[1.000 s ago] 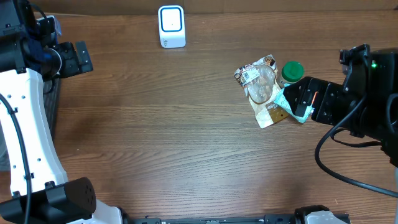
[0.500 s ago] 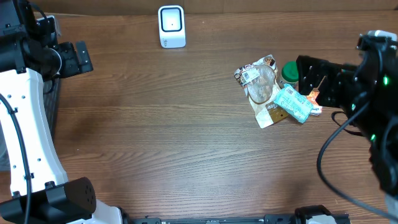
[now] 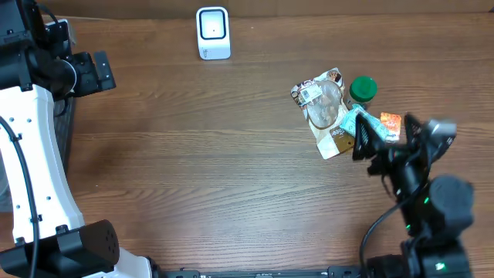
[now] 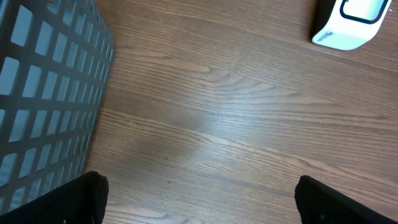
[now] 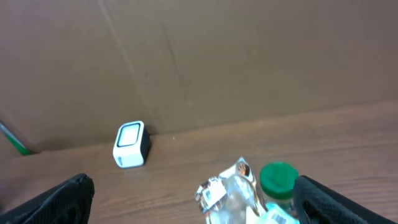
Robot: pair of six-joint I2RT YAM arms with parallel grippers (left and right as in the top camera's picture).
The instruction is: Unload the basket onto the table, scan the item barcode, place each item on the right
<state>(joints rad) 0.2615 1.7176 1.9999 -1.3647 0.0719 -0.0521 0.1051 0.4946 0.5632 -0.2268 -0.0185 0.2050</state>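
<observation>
On the right side of the table, goods: a crinkled clear-and-brown foil packet (image 3: 324, 104), a green-lidded jar (image 3: 362, 89), a teal soft plastic packet and a small orange sachet (image 3: 390, 123) lie bunched together, some overlapping.
Item to be scanned: none is lifted, and which one is meant cannot be told.
Scanner: a white rounded barcode reader with a blue-rimmed window (image 3: 213, 32) stands at the far edge, well apart from the goods.
Right gripper (image 3: 388, 136): it hangs just near of the bunch with its fingers spread wide and nothing between them. One finger overlaps the teal packet from above, but does not touch it.
Left gripper (image 4: 198, 198): at the far left beside a grey mesh basket (image 4: 43, 93), it is spread wide and empty over bare wood.
Hazard, grasp: because the goods crowd together, closing fingers may catch two at once or topple the jar.
Hazard, packet: slick crinkled foil may slip or buckle.
Hazard, reading: a barcode turned away from the window would not register.
</observation>
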